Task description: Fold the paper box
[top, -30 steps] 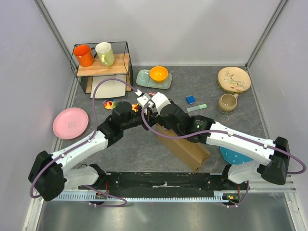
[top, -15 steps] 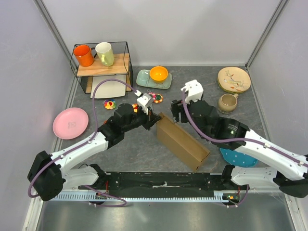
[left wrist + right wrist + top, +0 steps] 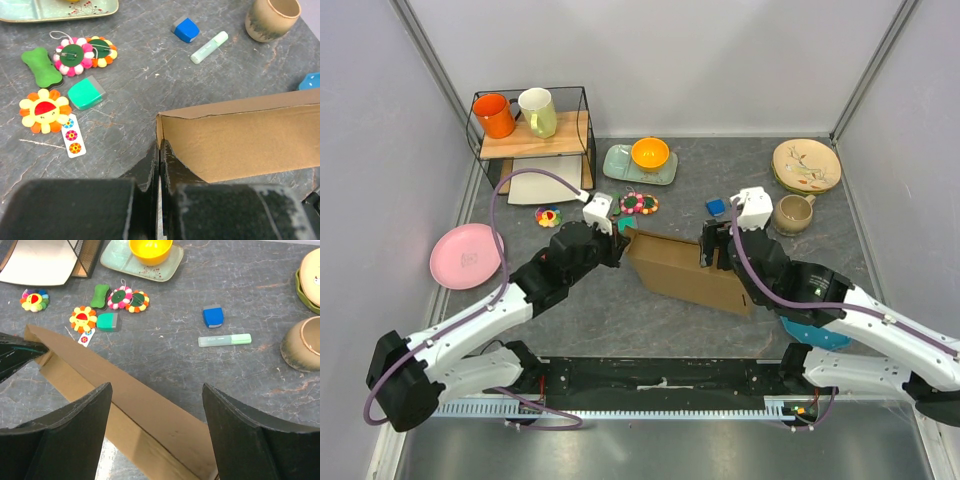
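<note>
The box point(image 3: 685, 275) lies mid-counter point(image 3: 595, 315), nearer the front edge, with its long walls standing upright. The left end effector point(image 3: 618, 240), fingers pressed together, seems to pinch the box's left end wall (the wrist view half hides the contact itself), probably to anchor the box against sliding. The right end effector point(image 3: 712, 248) hangs spread wide above the right end, a long wall running between its fingers. It holds nothing and is likely placed to press that wall into shape.
</note>
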Controlling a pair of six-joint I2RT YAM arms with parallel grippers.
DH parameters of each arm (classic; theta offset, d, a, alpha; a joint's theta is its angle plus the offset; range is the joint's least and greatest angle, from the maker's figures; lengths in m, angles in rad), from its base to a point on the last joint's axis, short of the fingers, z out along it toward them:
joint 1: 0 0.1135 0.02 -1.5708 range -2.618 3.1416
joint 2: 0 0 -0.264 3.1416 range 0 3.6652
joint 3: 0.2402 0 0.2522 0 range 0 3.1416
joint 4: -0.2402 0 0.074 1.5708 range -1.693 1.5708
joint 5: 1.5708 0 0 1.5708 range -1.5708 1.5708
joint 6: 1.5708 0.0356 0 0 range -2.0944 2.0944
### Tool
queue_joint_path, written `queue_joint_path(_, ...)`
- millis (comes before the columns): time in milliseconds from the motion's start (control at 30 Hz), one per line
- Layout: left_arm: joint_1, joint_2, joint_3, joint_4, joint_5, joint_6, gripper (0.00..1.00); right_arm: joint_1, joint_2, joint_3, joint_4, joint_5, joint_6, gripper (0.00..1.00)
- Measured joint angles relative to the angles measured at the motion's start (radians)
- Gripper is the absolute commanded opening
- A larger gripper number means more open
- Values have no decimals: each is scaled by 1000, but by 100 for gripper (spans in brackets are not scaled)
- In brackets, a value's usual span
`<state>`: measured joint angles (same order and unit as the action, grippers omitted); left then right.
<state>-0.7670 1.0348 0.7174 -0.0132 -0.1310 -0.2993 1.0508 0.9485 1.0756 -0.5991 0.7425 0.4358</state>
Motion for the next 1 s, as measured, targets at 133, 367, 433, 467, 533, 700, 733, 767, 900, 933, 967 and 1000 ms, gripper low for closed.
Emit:
queue_joint_path(133, -18, -6, 4, -23, -43, -5, 2, 0, -28, -12, -1, 27, 22, 82)
queue_joint_path(367, -63, 58, 89, -80, -71, -5, 2, -1, -74, -15, -9, 114, 48, 83)
queue_joint_path(433, -77, 76, 113, -98, -78, -5, 2, -1, -89, -15, -24, 147, 63, 83)
queue_joint_path(467, -83, 83, 123, -107, -80, -5, 2, -1, -94, -15, -34, 164, 74, 83)
queue_joint_path(533, -97, 98, 149, -129, -88, -5, 2, -1, -101, -15, -66, 188, 100, 82)
queue_joint_path(700, -113, 114, 174, -150, -105, -5, 2, -1, -155, -39, -80, 180, 137, 80)
queue_joint_path(733, -113, 115, 175, -151, -105, -5, 2, -1, -169, -44, -85, 183, 150, 81)
queue_joint_path(767, -113, 116, 177, -154, -105, -5, 2, -1, -185, -45, -106, 196, 177, 81)
queue_joint_path(900, -118, 117, 185, -167, -105, -5, 2, -9, -196, -43, -196, 244, 305, 82)
queue_joint_path(933, -119, 117, 185, -169, -106, -5, 2, -12, -193, -46, -212, 246, 330, 82)
queue_joint_path(967, -119, 117, 186, -171, -107, -5, 2, -15, -192, -55, -224, 246, 361, 82)
queue_joint_path(1000, -121, 116, 186, -173, -110, -5, 2, -18, -192, -70, -235, 245, 389, 82)
